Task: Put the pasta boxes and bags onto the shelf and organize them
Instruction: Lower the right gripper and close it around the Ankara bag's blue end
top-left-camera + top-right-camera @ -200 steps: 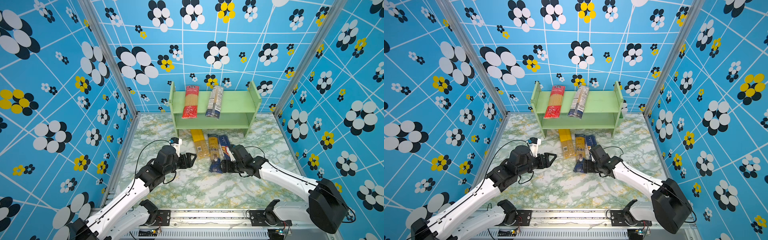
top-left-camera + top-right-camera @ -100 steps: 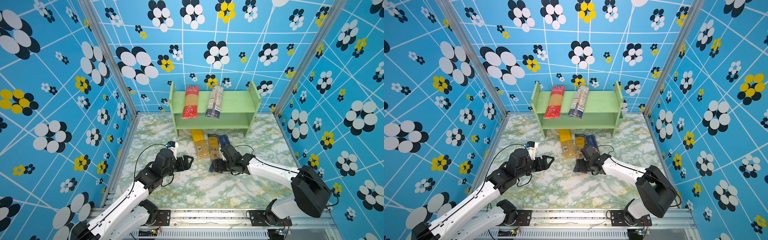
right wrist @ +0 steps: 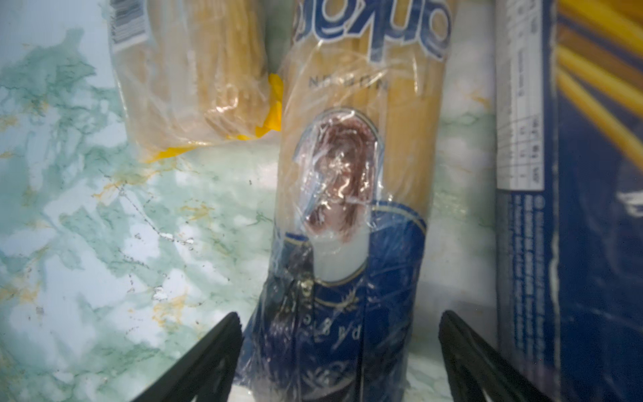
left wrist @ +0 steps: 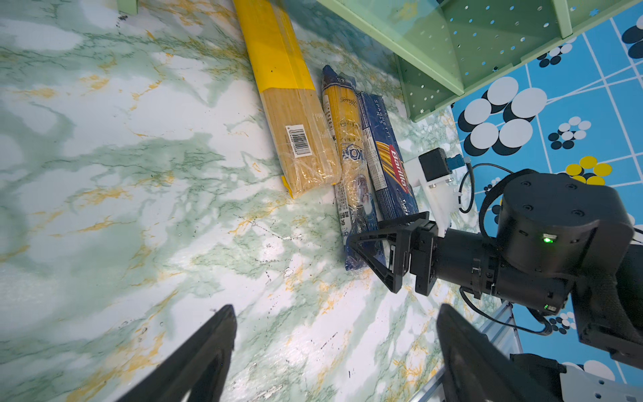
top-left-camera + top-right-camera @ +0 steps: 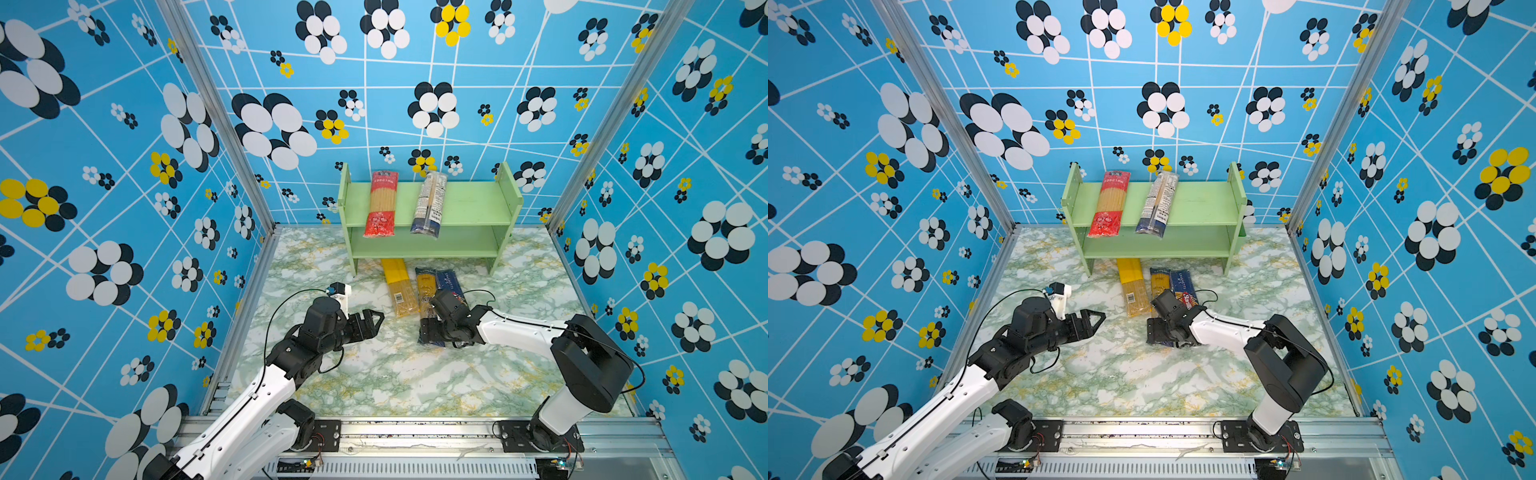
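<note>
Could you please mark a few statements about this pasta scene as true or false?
1. The red-ended bag lies on the shelf's top tier. True.
2. The Barilla box sits on the lower tier. False: it lies on the table, in front of the shelf.
3. The open right claw has the blue-and-yellow bag's end between its fingers. True.
4. The left claw grips the yellow bag. False: it is open, apart from that bag, and holds nothing.

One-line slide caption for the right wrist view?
Open right end effector straddling the blue-and-yellow bag, yellow barcoded bag and Barilla box alongside.
</note>
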`<action>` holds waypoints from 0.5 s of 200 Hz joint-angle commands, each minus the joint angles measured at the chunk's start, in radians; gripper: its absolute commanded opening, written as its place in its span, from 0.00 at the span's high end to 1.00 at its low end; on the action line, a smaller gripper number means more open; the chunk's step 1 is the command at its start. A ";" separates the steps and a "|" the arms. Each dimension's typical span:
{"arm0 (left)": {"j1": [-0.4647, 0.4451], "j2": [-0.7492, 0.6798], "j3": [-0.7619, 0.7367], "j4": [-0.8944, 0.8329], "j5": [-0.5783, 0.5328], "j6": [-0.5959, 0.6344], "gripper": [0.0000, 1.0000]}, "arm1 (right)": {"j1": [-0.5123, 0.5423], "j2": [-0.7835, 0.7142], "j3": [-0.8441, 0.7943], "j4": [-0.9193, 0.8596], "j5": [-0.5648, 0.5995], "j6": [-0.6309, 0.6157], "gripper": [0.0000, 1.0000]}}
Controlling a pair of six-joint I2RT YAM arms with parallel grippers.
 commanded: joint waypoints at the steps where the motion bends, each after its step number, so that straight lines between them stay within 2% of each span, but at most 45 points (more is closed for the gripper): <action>1: 0.014 -0.011 -0.026 0.003 0.026 0.000 0.08 | 0.018 0.036 0.038 0.014 0.042 0.016 0.09; 69: 0.028 0.000 -0.031 0.012 0.045 -0.004 0.05 | 0.053 0.098 0.092 -0.066 0.150 0.051 0.11; 100: 0.031 -0.002 -0.030 0.012 0.052 -0.003 0.04 | 0.062 0.112 0.096 -0.095 0.182 0.043 0.17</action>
